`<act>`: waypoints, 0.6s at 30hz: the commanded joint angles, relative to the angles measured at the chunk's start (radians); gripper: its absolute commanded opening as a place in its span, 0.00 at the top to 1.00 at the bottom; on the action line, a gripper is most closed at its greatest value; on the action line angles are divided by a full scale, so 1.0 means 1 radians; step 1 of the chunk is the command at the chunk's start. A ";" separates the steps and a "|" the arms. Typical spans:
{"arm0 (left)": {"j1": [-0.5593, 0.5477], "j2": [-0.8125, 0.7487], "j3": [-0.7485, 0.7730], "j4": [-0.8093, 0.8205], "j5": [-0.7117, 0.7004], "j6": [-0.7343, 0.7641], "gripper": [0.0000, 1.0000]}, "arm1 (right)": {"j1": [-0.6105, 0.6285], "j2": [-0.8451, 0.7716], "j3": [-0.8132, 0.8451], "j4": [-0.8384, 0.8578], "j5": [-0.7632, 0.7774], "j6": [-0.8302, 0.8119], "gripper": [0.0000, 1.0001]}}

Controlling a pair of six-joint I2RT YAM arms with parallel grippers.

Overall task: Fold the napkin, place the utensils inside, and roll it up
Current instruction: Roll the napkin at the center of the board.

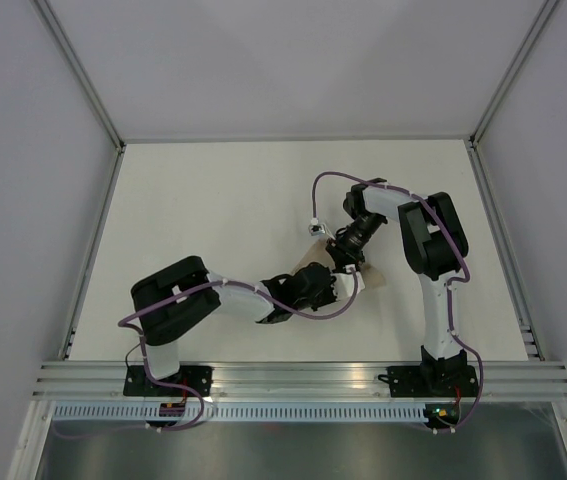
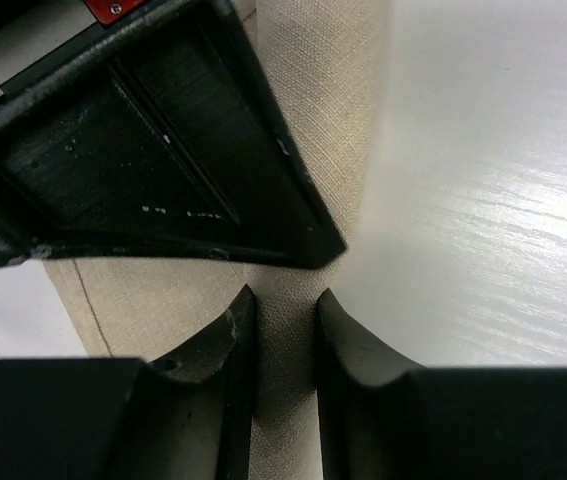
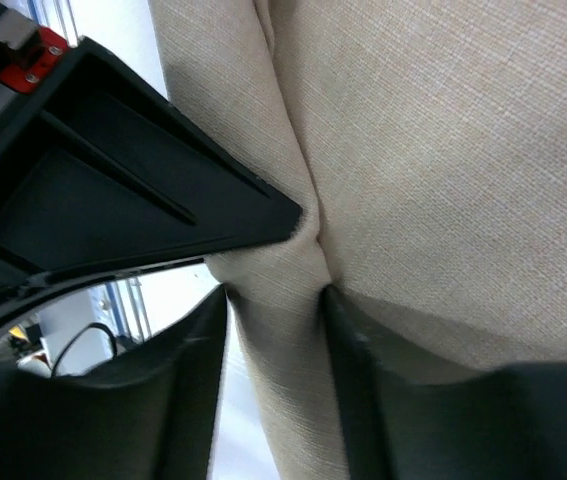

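Near the middle of the counter (image 1: 213,200) both arms meet over the napkin (image 1: 370,285), which shows from above only as tan slivers beside the wrists. On the left, the left tool (image 2: 283,300) stands narrow, its fingers (image 2: 225,340) flanking a strip of the woven cloth that fills the gap. Whether they truly pinch it or merely bracket it I cannot tell. Further right, the right tool (image 3: 275,295) is half open around a raised pleat of the napkin, with creases converging where the cloth passes between its fingers (image 3: 348,340). No utensils can be seen in any view. This looks like the folding step, probably early in the task. To do it well, both tools should grip the same edge, lift together with the cloth taut between them, carry it over evenly, and let go only once the edges align. Tugging apart risks skewing the fold.
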 commanded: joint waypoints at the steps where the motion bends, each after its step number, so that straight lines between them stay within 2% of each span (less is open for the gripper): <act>1: 0.031 0.017 0.029 -0.102 0.140 -0.084 0.83 | 0.005 0.008 0.001 0.149 0.049 -0.017 0.45; 5: 0.080 0.012 0.029 -0.147 0.281 -0.113 0.85 | 0.004 -0.039 0.009 0.177 0.047 0.030 0.38; 12: 0.131 0.026 0.048 -0.222 0.414 -0.138 0.86 | -0.022 -0.125 0.036 0.237 0.049 0.170 0.33; 14: 0.148 0.032 0.061 -0.239 0.456 -0.143 0.86 | -0.037 -0.154 0.033 0.272 0.050 0.228 0.29; 18: 0.174 0.041 0.081 -0.288 0.520 -0.158 0.87 | -0.063 -0.200 0.015 0.336 0.044 0.301 0.29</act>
